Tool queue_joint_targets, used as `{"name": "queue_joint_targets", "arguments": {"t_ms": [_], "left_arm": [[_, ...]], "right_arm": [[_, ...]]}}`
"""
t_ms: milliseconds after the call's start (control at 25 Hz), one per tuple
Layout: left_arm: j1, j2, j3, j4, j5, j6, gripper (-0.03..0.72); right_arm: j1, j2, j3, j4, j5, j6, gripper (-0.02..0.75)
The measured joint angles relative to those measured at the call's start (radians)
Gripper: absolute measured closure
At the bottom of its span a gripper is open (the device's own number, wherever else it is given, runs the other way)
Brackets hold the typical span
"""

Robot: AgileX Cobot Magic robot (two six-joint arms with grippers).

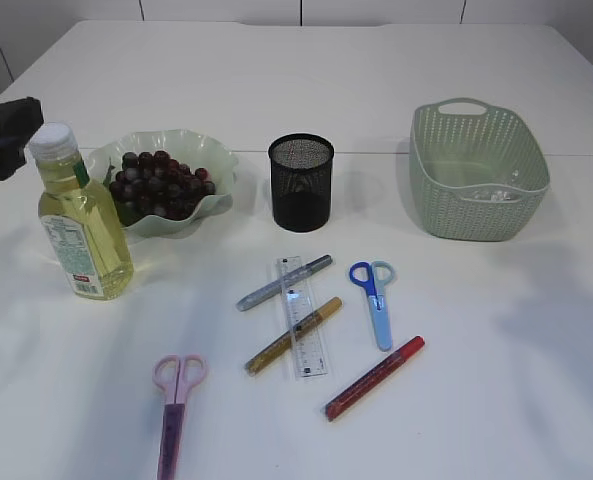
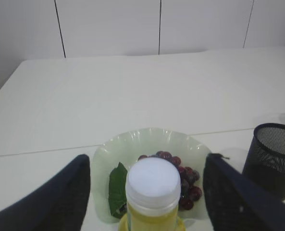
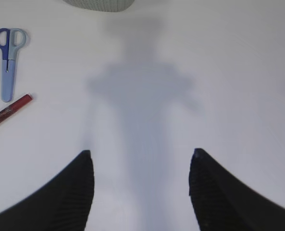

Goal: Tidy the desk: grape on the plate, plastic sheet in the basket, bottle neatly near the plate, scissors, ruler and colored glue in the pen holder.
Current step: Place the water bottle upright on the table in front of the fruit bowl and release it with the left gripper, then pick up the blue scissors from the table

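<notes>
— Risk first: our left gripper straddles the bottle cap, fingers wide and apart from it; a sideways nudge could tip the bottle into the plate of grapes just beside it.

— Agreed. Our right gripper hovers wide open, empty, over bare table.

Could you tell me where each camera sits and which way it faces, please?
Exterior: in front, slanting down at the white table; only the left gripper shows.
Left wrist: just above the white-capped yellow oil bottle, open fingers flanking it.
Right wrist: looking down on bare table, open fingers.
Shared: blue-handled scissors.
</notes>
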Motion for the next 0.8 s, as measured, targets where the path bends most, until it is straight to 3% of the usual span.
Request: {"name": "queue_joint_targets", "arguments": {"t_ms": [320,560,800], "left_arm": [[0.000,-0.260,0.002,-0.009,0.343,0.000,0.158],[0.000,-0.468,-0.005,-0.072,0.703,0.000,0.157],[0.000,-0.585,-0.108,-0.106,0.991,0.000,0.157]], "right_arm": [[0.000,0.000,0.000,0.100,0.000,0.002,0.248],[0.000,0.029,0.000,0.222,-0.002,0.004,0.248],[0.000,0.085,0.000,0.317,-0.005,0.004,0.248]]}}
